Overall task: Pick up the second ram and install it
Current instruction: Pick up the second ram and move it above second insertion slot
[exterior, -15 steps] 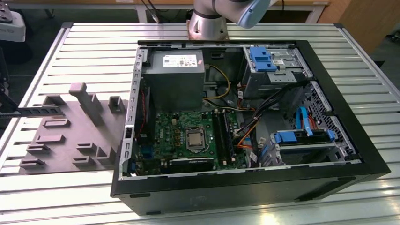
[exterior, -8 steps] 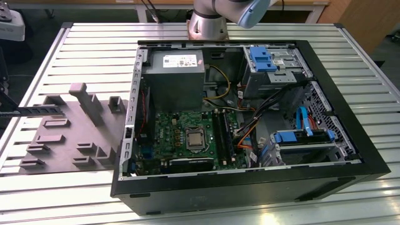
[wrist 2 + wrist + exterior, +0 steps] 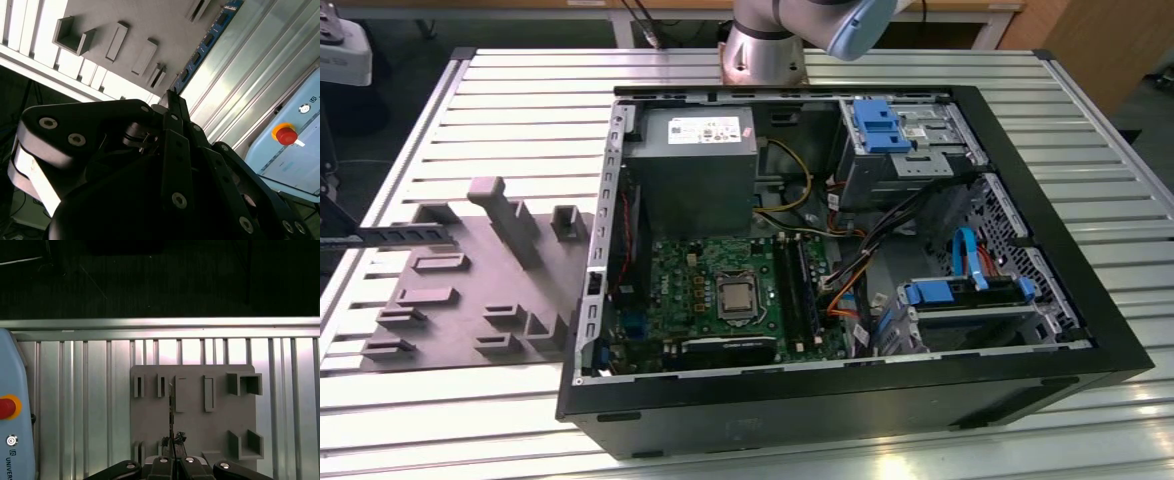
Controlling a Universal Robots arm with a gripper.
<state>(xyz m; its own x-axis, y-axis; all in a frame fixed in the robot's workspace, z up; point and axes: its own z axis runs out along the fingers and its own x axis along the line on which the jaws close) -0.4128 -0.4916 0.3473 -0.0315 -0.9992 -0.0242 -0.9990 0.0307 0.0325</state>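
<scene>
On the counter [image 3: 520, 100], the case [image 3: 854, 400] lies toward the exterior view's right edge, with the plate [image 3: 467, 300] beside it toward that view's left edge. The ram [image 3: 400, 235] in my fingers [image 3: 176, 150] hangs over the plate.

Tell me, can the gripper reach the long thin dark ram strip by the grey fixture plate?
Likely yes: the gripper seems shut on one end of the long thin dark ram strip; nothing stands between.
</scene>
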